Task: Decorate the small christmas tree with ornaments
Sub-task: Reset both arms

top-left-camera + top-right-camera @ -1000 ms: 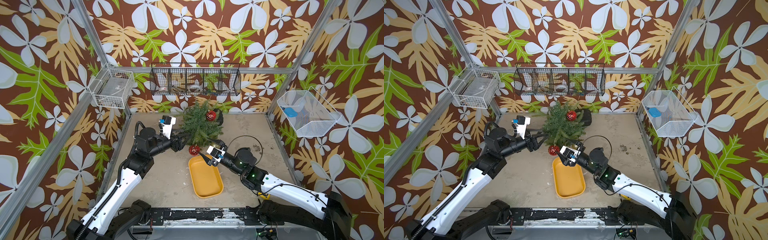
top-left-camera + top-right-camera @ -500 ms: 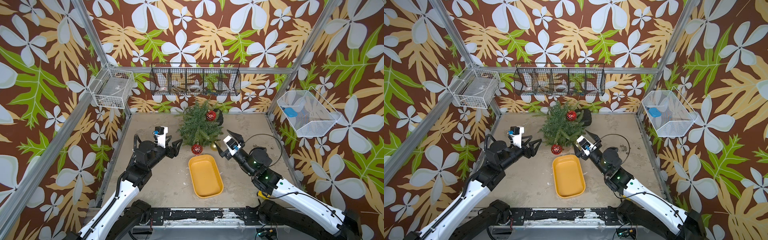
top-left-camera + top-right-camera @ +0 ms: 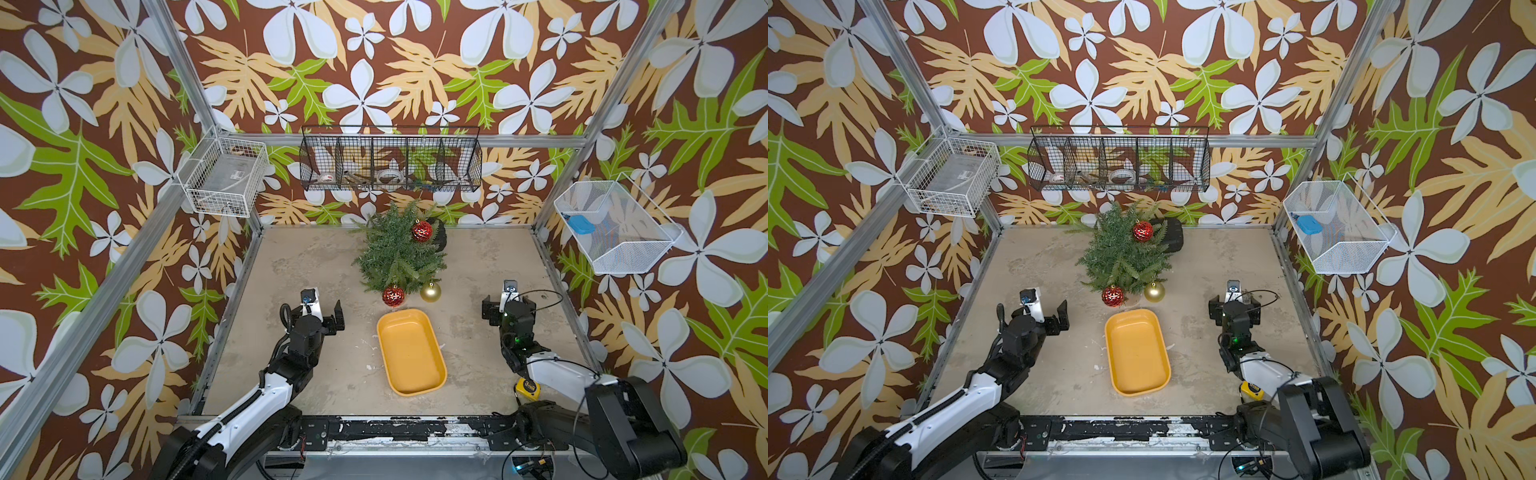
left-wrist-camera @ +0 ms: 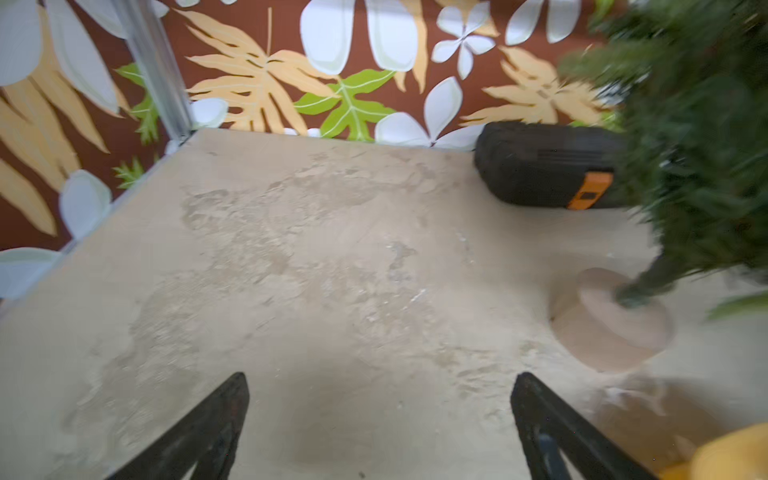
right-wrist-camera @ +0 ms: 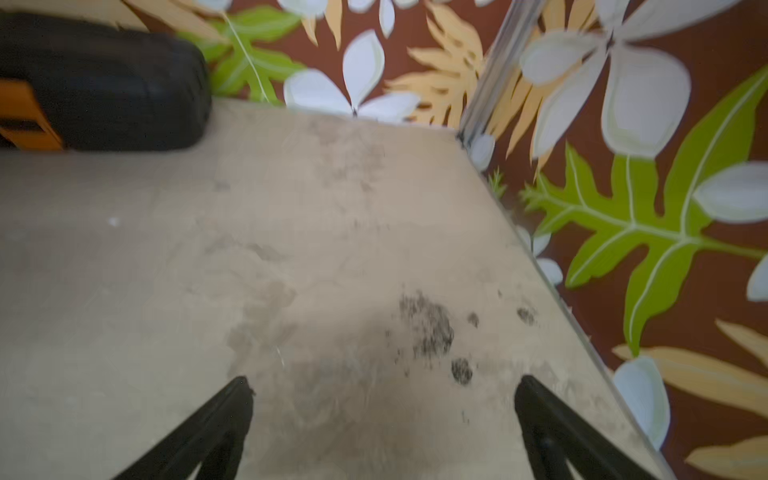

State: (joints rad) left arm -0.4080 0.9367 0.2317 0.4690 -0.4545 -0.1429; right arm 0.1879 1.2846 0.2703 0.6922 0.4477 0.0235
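Both pincers are wide open and hold nothing: the left pincer [image 4: 381, 376] and the right pincer [image 5: 384, 377] each hang over bare table [image 3: 316, 266]. The little tree [image 3: 397, 253] stands upright at the back, in the middle, so it lies ahead of both arms and inward, between them. One red ball [image 3: 422, 231] sits high in the branches. A second red ball [image 3: 393, 295] and a gold ball [image 3: 430, 291] are at the tree's near edge, just past the far end of the yellow tray [image 3: 411, 357], which is empty. The left arm is nearer the low red ball, the right arm nearer the gold one. No ball waits to be picked up, so I think the job is about done. I can't see the thin loops, so I can't tell if the two low balls hang free or touch the table. The wrist views are blurry: the left one cuts off most of the tree above its round tan foot [image 4: 611, 328], and the right one shows no tree at all.
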